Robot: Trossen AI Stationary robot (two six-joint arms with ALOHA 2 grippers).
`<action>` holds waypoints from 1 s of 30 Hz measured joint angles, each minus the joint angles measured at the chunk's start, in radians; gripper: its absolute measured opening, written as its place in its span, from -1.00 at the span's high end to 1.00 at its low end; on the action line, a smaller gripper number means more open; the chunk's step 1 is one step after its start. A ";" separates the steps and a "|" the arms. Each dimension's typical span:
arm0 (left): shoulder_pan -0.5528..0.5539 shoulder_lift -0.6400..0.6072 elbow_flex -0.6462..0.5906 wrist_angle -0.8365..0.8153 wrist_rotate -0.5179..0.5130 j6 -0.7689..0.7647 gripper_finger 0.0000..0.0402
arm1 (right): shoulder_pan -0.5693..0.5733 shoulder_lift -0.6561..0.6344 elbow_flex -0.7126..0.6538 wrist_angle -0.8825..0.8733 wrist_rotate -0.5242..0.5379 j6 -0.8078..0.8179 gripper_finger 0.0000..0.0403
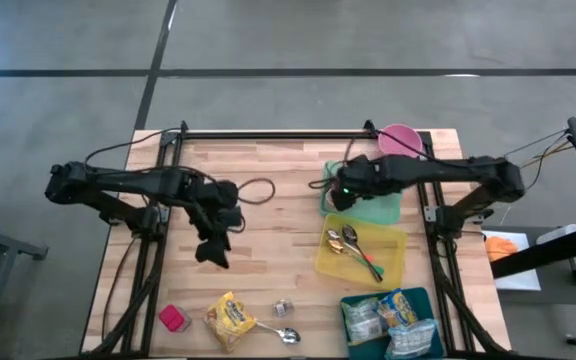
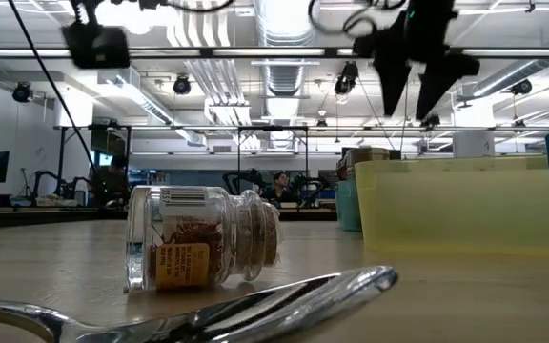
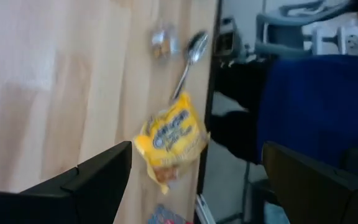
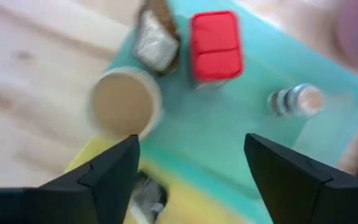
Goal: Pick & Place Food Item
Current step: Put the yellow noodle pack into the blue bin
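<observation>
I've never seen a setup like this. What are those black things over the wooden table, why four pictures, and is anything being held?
They are two robot arms, each ending in a two-fingered hand. One picture looks straight down on the table, one looks level across its top, and two come from cameras on the arms' wrists. The left hand hangs open above bare wood, holding nothing; its camera sees the yellow snack bag and a spoon. The right hand hangs open and empty over the green bin, which holds a red-lidded jar, a small cup and a spice jar. Beside it stands a yellow bin with spoons, and a teal bin of snack packets.
</observation>
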 joint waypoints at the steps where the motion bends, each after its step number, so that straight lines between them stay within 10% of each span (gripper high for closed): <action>1: -0.011 0.001 -0.023 0.010 -0.004 -0.028 -0.81 | 0.026 -0.022 0.000 0.000 -0.003 0.012 -0.39; 12: -0.221 -0.008 -0.278 0.409 -0.061 -0.538 -0.81 | 0.341 -0.162 0.000 0.009 -0.044 0.085 -0.12; 30: -0.392 0.127 -0.291 0.470 -0.264 -0.707 -0.81 | 0.519 -0.115 0.000 -0.017 0.000 0.060 -0.11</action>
